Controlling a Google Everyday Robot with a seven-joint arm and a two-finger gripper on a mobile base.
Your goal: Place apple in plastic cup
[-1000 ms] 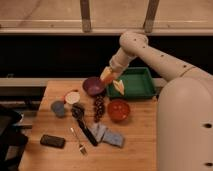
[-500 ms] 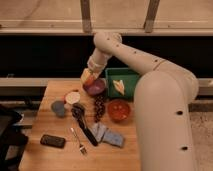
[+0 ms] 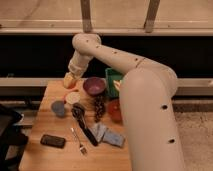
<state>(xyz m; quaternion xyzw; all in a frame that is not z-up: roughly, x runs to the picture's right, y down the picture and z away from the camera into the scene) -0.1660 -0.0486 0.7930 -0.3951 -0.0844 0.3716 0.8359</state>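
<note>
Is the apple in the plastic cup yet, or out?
Out. The apple sits orange-yellow in the shut gripper, above the far left corner of the table, apart from the grey-blue plastic cup nearer the camera.

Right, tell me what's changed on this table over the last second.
The gripper, shut on the apple, swung left with the arm: from over the green tray, past the purple bowl, to the table's back left corner. It is not yet over the plastic cup. Nothing was picked up or let go. The cup, the bowl, the grapes and the fork stayed put.
</note>
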